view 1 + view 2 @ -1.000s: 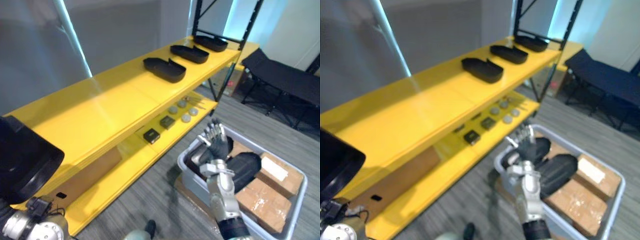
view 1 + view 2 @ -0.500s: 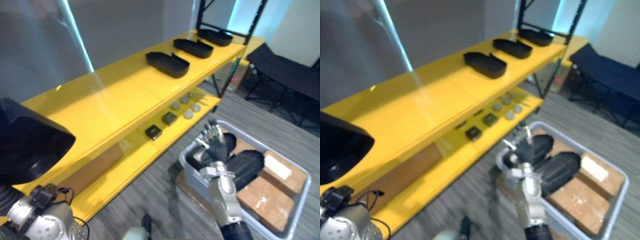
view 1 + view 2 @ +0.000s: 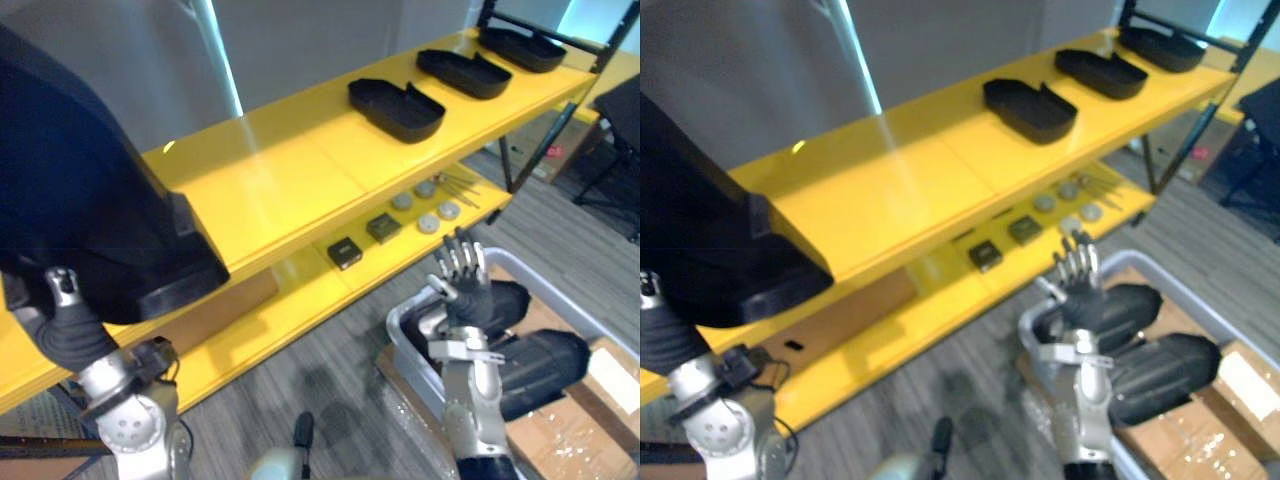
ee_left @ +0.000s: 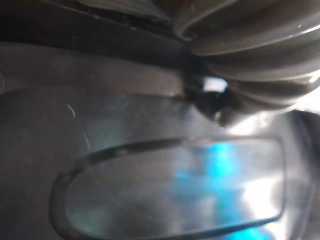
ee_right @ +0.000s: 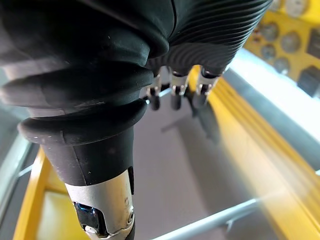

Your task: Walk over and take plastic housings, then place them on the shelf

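A large black plastic housing (image 3: 80,190) is held up at the near left, over the end of the yellow top shelf (image 3: 270,180); my left hand (image 3: 62,318) is under it. The left wrist view has the housing (image 4: 150,190) pressed close. Three more black housings (image 3: 395,108) lie in a row along that shelf toward the far right. My right hand (image 3: 462,285) is raised with straight fingers (image 5: 172,95), open and holding nothing, above a grey bin (image 3: 405,335) on the floor. Two black housings (image 3: 540,360) lie in the bin.
The lower yellow shelf (image 3: 300,300) carries small dark blocks (image 3: 345,252) and round discs (image 3: 425,190). Cardboard boxes (image 3: 585,445) fill the bin's near right part. The black shelf post (image 3: 540,130) stands at the right, with grey carpet floor (image 3: 340,370) between shelf and bin.
The camera has swung, so the shelf now sits further right. The housing on my left hand has moved and covers much more of the left side. My right hand stays raised over the bin.
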{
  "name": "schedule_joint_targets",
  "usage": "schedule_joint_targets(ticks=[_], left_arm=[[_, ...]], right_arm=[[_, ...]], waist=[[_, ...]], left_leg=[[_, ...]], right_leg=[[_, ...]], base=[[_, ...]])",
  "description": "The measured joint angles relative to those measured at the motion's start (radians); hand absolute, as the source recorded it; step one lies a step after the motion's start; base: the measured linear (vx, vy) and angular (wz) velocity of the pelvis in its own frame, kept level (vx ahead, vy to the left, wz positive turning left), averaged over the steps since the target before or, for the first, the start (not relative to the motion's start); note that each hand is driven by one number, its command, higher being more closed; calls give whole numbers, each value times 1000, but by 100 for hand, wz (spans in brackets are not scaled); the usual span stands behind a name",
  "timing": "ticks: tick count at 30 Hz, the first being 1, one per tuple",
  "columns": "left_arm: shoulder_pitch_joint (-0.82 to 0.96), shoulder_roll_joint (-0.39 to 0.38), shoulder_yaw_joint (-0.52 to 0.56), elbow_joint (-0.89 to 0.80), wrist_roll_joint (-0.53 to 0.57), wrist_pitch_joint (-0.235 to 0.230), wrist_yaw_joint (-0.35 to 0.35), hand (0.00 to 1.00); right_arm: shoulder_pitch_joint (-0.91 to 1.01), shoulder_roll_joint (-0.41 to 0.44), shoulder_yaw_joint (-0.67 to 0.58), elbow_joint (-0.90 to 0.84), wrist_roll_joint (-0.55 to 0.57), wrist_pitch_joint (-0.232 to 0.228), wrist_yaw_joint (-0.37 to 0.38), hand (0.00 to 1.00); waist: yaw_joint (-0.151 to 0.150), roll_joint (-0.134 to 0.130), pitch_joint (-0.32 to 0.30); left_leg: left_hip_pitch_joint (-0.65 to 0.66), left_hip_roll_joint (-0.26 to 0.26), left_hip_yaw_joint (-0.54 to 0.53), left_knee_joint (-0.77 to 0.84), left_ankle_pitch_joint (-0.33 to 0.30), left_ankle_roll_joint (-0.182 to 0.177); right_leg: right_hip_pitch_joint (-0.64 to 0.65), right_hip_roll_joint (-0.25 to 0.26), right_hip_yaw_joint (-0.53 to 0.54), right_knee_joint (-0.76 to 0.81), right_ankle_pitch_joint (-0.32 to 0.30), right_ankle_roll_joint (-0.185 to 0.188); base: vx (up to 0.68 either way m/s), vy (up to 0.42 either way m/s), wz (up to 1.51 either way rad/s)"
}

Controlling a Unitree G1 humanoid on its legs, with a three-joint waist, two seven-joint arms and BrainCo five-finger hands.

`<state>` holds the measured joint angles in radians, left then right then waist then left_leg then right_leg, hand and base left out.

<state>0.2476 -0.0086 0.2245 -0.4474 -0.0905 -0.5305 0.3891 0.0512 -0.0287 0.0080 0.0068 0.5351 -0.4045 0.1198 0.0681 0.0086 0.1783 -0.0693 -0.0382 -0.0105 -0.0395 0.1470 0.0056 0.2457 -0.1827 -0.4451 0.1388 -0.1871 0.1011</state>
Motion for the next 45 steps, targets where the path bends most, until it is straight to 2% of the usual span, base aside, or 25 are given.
schedule_joint_targets(ticks=[2,6,9,10,11,12,13,14,15,16,18,21,23,25,26,27,28,29,30,32,34,38,41,44,45], left_arm=[[12,3,-3,-4,40,1,-2,100],[7,5,2,-7,73,-9,1,100],[6,6,69,-35,68,-35,-6,100],[4,11,87,-57,65,-40,-14,100],[-7,11,88,-60,58,-55,-21,100],[-21,24,87,-63,60,-59,-26,100],[-25,32,87,-64,61,-59,-26,100],[-34,66,91,-65,61,-59,-25,100],[-54,116,98,-63,61,-56,-21,100],[-59,128,101,-62,60,-54,-19,100],[-93,135,113,-57,60,-33,-14,100],[-157,169,109,-17,60,2,-10,100],[-210,183,96,48,60,37,-4,100],[-205,182,76,64,60,61,-4,100],[-202,177,69,64,60,73,-9,100],[-199,176,67,64,60,79,-14,100],[-174,137,58,70,59,84,-20,100],[-143,109,47,69,61,84,-26,100],[-132,101,39,68,61,84,-30,100],[-131,75,10,67,68,85,-70,100],[-133,79,-8,60,69,86,-97,100],[-187,84,-15,54,51,119,-131,100],[-221,104,-53,80,15,180,-133,100],[-255,143,-102,113,-31,237,-170,100],[-291,166,-132,146,-70,277,-183,100]], right_arm=[[17,-4,3,-11,14,-5,18,0],[17,-5,28,-14,18,-16,35,0],[-15,-1,35,-13,16,-34,19,0],[-18,-4,23,-13,5,-37,0,0],[-15,-23,15,-9,-22,-40,-30,0],[-12,-23,-2,-5,-45,-40,-53,0],[-13,-24,-5,-5,-52,-40,-56,0],[-20,-18,-14,-2,-64,-42,-57,0],[-31,-9,-26,4,-78,-46,-51,0],[-33,-9,-29,4,-78,-49,-48,0],[-40,-12,-69,-13,-79,-51,-26,0],[-41,-28,-127,-81,-78,-49,-2,0],[-43,-71,-167,-127,-80,-46,14,0],[-44,-80,-187,-150,-80,-26,29,0],[-44,-85,-193,-163,-84,-19,34,0],[-47,-89,-194,-167,-89,-13,34,0],[-59,-116,-199,-165,-91,3,37,0],[-62,-143,-210,-174,-69,21,50,0],[-62,-153,-220,-174,-62,31,57,0],[-59,-178,-272,-174,-21,63,60,0],[-59,-183,-295,-174,10,68,69,0],[-57,-180,-296,-190,8,78,87,0],[-54,-157,-308,-221,3,77,69,0],[-44,-141,-309,-235,0,78,48,0],[-26,-126,-309,-236,0,78,44,0]], waist=[[-3,3,-2],[2,5,-3],[13,-35,8],[20,-51,5],[24,-49,6],[22,-48,3],[23,-45,0],[24,-51,1],[19,-57,4],[11,-59,2],[-2,-59,0],[-12,-59,-1],[-45,-60,-3],[-49,-71,-11],[-51,-89,-22],[-50,-105,-32],[-48,-75,-35],[-49,-44,-46],[-47,-29,-52],[-68,10,-66],[-65,29,-78],[-72,15,-77],[-88,-19,-84],[-107,-28,-88],[-114,-27,-89]], left_leg=[[-4,0,34,1,-5,-7],[-19,-1,108,20,-15,-8],[-36,-42,152,94,-56,20],[-41,-49,196,154,-111,38],[-43,-56,181,189,-139,37],[-28,-64,156,186,-148,48],[-23,-65,153,183,-150,50],[-1,-64,139,164,-154,55],[33,-63,111,129,-156,59],[44,-60,100,120,-158,62],[95,-45,74,99,-165,44],[105,-35,51,92,-171,35],[114,-35,-14,88,-179,22],[124,-35,-54,91,-195,-1],[120,-42,-78,101,-209,-21],[120,-48,-91,109,-221,-26],[116,-17,-85,139,-246,-49],[105,10,-53,161,-272,-45],[103,21,-30,169,-278,-44],[104,91,144,163,-266,-60],[133,88,157,132,-257,-61],[140,73,154,113,-250,-54],[142,57,157,66,-225,-50],[153,54,165,45,-214,-48],[162,54,183,40,-213,-48]], right_leg=[[6,-4,-24,0,-29,28],[23,-26,-71,10,-59,36],[31,-95,-117,70,-120,27],[40,-119,-129,124,-126,19],[1,-162,-125,287,-113,-14],[-74,-207,-90,471,-56,-94],[-91,-214,-77,507,-34,-114],[-141,-228,-27,608,47,-114],[-212,-237,38,727,58,-93],[-235,-235,50,744,23,-81],[-288,-191,69,632,-56,-52],[-338,-115,163,361,-53,-21],[-357,-68,254,207,-19,25],[-333,-42,278,138,23,18],[-294,-28,277,67,92,0],[-273,-24,274,34,145,6],[-225,4,242,-14,170,10],[-189,25,218,-58,172,7],[-177,31,205,-71,174,4],[-131,42,141,-90,172,1],[-116,41,143,-90,172,1],[-107,30,142,-105,172,1],[-117,21,143,-120,172,0],[-124,19,147,-119,172,0],[-125,19,158,-119,172,0]], base=[[-89,-74,7],[-81,-4,25],[-5,105,43],[106,90,51],[127,152,72],[79,102,64],[97,151,45],[225,120,31],[274,135,35],[262,82,32],[253,74,26],[215,10,34],[243,-128,81],[216,-231,75],[210,-287,75],[198,-288,67],[192,-234,48],[135,-164,40],[170,-142,54],[157,-138,68],[122,-23,20],[44,36,6],[-6,20,3],[7,14,-8],[-1,15,-22]])
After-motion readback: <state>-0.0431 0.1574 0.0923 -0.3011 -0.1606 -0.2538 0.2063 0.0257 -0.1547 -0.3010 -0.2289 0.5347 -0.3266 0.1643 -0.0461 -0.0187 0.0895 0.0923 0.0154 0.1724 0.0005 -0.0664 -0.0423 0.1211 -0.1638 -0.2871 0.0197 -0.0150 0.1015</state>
